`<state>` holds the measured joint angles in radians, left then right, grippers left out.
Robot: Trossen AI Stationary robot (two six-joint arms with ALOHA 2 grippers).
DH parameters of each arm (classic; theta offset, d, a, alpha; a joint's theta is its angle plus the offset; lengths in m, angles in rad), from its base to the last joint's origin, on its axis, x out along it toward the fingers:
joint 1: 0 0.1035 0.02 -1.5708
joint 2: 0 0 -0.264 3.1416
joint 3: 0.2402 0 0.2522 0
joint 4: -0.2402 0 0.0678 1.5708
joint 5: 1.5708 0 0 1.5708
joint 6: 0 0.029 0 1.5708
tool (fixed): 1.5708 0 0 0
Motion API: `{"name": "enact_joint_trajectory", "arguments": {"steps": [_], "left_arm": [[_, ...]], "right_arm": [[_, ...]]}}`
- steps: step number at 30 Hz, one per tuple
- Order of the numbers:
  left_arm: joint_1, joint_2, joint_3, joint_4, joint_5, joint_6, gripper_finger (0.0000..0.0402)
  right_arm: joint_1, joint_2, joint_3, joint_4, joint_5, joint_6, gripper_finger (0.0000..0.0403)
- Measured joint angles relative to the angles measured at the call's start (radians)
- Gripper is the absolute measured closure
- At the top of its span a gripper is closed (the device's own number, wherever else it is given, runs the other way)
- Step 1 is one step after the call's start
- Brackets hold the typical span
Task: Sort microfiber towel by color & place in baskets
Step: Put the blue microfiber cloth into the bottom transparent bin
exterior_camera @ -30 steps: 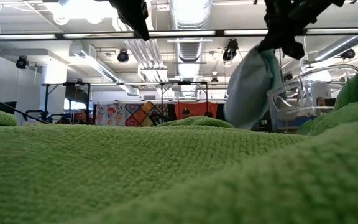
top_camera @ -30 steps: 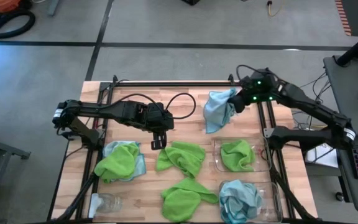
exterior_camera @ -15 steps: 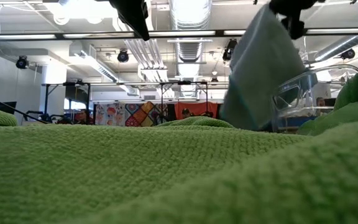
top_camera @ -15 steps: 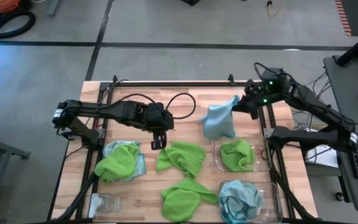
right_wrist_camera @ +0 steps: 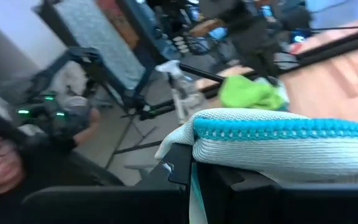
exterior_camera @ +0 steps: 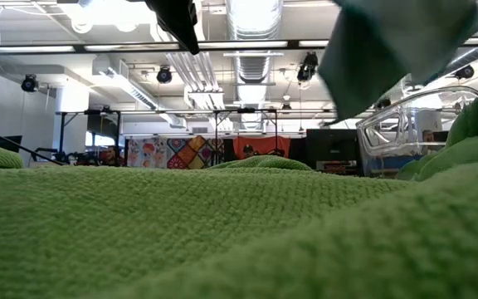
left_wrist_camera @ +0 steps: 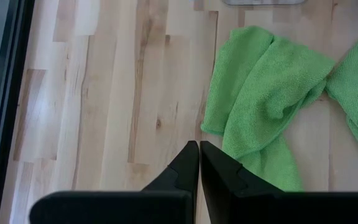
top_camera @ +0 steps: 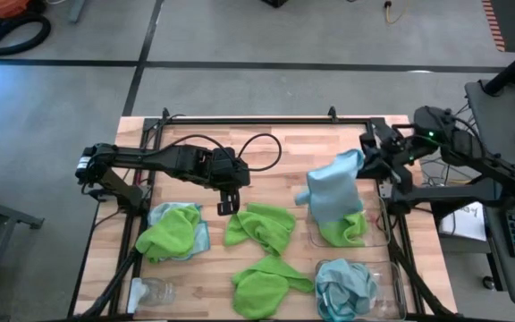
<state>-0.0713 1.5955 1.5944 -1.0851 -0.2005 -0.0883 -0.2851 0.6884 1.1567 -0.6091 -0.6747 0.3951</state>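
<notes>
While the left gripper (top_camera: 229, 204) hangs where it was a second ago, over bare wood just beside the middle green towel (top_camera: 262, 225), the right arm has swung back toward its own side of the table. The pale blue towel (top_camera: 333, 190) it carries has come along: it hung above the far middle of the table before, and now drapes over the far basket (top_camera: 383, 234), covering the back part of the green towel (top_camera: 345, 230) that lies inside. In the low view the blue cloth has risen from beside the clear bin to the top edge of the picture.

No brand, label or writing can be read anywhere on the cloths, bins or arms.

From left to right on the table: a green towel on top of a blue one (top_camera: 172, 231) at the left, with a small clear jar (top_camera: 153, 291) nearer the front edge; the left gripper with its jaws pressed together and nothing between them, as its wrist view shows; the middle green towel and another green towel (top_camera: 266, 283) in front of it; then the two baskets, the near one (top_camera: 395, 288) holding a blue towel (top_camera: 345, 288). The right gripper (top_camera: 371, 159) sits above the far basket's outer edge, jaws pinched on a top corner of the hanging blue towel, whose turquoise hem lies across the fingers (right_wrist_camera: 182, 167) in the right wrist view.
</notes>
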Motion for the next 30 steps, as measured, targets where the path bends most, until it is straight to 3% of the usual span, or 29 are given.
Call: {"name": "enact_joint_trajectory", "arguments": {"steps": [9,20,30], "left_arm": [[0.000,0.000,0.000,-0.003,0.000,-0.023,0.0402],[0.000,0.000,0.000,-0.005,0.000,-0.030,0.0402],[0.000,0.000,0.000,-0.001,0.000,-0.064,0.0402]], "right_arm": [[0.269,0.032,-0.024,0.111,0.084,0.013,0.0390],[0.659,0.203,-0.043,0.195,0.139,0.124,0.0390],[0.969,0.316,0.002,0.195,0.351,0.255,0.0390]]}}
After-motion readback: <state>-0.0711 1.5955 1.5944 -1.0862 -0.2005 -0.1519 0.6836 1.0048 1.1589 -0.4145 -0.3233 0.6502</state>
